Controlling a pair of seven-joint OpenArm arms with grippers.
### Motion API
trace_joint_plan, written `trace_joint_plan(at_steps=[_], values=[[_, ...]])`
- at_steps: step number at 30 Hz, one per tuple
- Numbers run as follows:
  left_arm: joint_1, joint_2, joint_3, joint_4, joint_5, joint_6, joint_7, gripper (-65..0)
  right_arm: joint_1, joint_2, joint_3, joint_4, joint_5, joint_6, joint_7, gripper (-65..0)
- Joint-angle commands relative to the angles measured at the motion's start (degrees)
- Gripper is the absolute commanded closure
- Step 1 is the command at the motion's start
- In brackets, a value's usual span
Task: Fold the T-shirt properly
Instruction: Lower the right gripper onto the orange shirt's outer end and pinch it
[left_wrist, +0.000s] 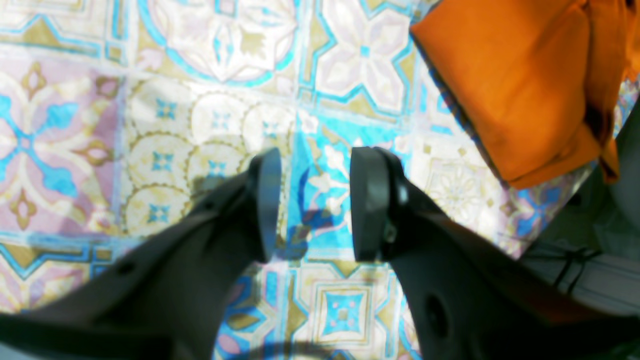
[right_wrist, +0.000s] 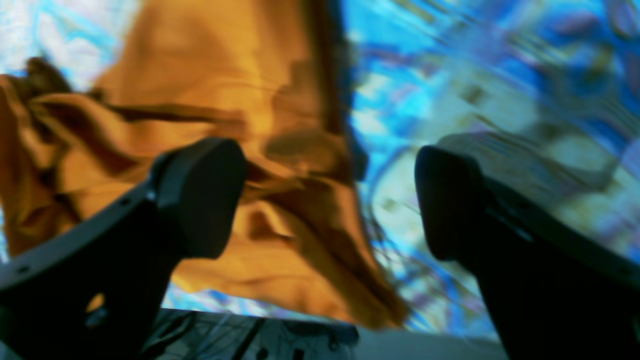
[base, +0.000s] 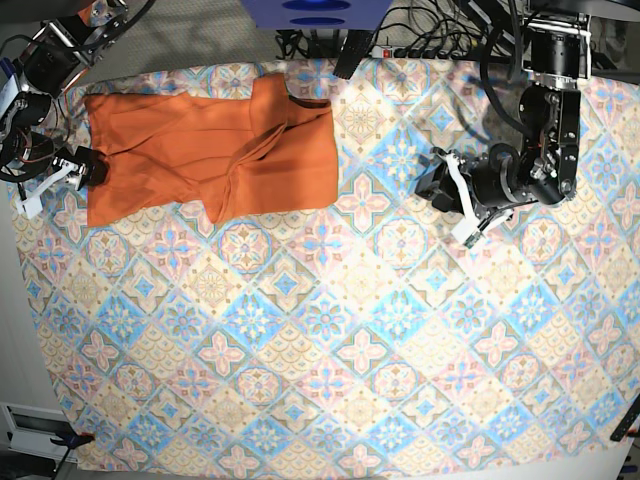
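T-shirt (base: 210, 150): solid orange, no print; reads orange in left wrist view (left_wrist: 525, 85), more amber with dark brown fold shadows in right wrist view (right_wrist: 240, 165). Tablecloth (base: 330, 340) on bench: repeating tile pattern, beige and cream ground, blue and turquoise outlines, pink-lilac accents, star and floral medallions set in diamonds. Left end effector (left_wrist: 312, 200): matte black fingers. Right end effector (right_wrist: 330, 200): black fingers too. White brackets on both arms in base view.

Patterned tablecloth (base: 330, 340), black cables (base: 440, 30) behind
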Motion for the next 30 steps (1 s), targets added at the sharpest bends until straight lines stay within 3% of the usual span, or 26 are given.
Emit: trace_joint_plan(at_steps=[1,6,10,15,19,30], values=[[-0.80,-0.72,-0.25,0.87,-0.95,-0.30,-0.85,-21.3,-0.15,1.40,-0.60,0.84,0.41,0.12,0.18,-53.8],[-0.80,-0.72,-0.17,0.87,-0.95,-0.30,-0.85,-21.3,-0.42,1.22,-4.56,0.84,0.68,0.12,0.18,-53.8],[-0.54,-0.72,-0.34,0.87,-0.95,-0.30,-0.85,-21.3,-0.42,-0.98,-5.52,0.84,0.33,0.12,0.18,-53.8],[-0.45,-0.72,-0.25,0.87,-0.95,-0.30,-0.85,-21.3,-0.33,-2.47,-5.52,0.84,-5.65,0.12,0.18,-53.8],[-0.45,-0.72,-0.34,0.87,-0.95,-0.30,-0.85,-21.3,-0.51,-3.61,-5.61,0.84,-6.53,0.12,0.18,-53.8],[-0.45,-0.72,-0.43,0.87,-0.95,-0.30,-0.85,-21.3,-4.73,-3.53,-11.68,0.66,-6.62,0.12,0.18,-53.8]])
